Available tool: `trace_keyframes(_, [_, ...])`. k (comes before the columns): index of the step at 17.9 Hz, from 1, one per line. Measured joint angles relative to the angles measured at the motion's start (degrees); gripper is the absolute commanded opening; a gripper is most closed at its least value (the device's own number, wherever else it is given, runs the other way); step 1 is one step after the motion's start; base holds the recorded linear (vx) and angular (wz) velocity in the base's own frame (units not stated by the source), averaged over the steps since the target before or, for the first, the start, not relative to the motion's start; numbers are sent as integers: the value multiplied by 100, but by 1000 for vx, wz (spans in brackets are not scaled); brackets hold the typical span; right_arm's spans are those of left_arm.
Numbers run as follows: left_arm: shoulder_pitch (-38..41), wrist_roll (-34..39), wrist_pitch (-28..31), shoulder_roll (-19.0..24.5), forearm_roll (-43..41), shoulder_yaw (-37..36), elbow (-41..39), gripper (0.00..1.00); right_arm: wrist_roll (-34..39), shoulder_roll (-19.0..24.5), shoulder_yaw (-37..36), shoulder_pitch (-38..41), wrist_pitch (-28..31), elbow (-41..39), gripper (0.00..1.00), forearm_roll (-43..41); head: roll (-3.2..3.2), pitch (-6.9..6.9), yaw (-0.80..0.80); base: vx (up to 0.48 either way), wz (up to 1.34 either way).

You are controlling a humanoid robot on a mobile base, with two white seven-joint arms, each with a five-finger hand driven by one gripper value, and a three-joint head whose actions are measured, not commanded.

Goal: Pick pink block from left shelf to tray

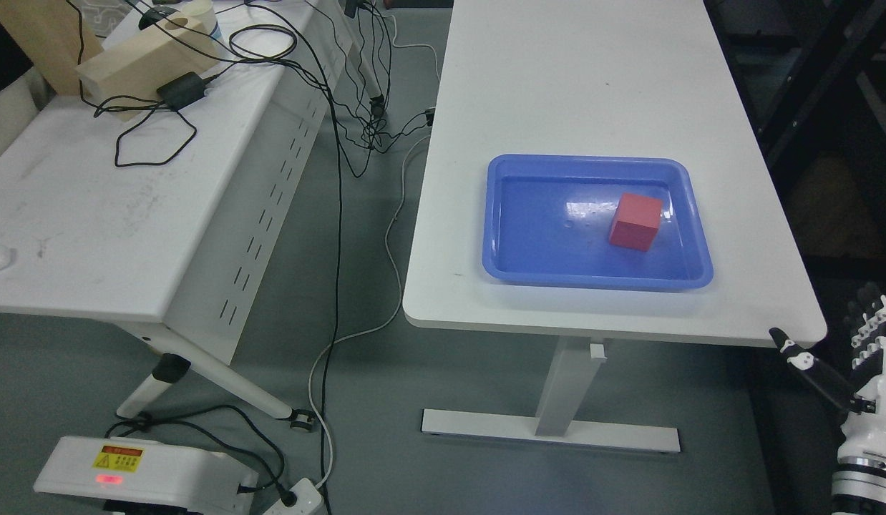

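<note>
Head view: looked down on two white tables over a grey floor.
Surface [600, 107]: the right-hand white table filled the middle and right of the picture, standing on a single leg with a flat foot bar.
Second table [92, 214]: stood to the left, set at an angle, with black cables trailing over its far end and down to the floor.
Tray [514, 214]: blue, rectangular, lay on the surface near its front edge.
Wooden box [139, 61]: pale, sat at the far end of the second table with a black power adapter [180, 89] against it.
Pink block [635, 221]: sat inside the tray, in its right half, resting on the tray floor; it read reddish-pink.
Right robot hand [840, 357]: at the lower right edge, below and beside the front right corner of the surface, fingers spread wide and holding nothing.
Block versus robot hand: well apart; the block lay up and to the left of the hand, on the surface, while the hand hung off the table's corner.
</note>
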Motion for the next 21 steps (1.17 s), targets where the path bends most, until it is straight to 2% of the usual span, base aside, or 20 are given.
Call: trace_keyframes(21, [1, 0, 0, 0, 0, 0, 0, 100, 12, 0, 24, -3, -29, 7, 100, -9, 0, 0, 0, -163, -47])
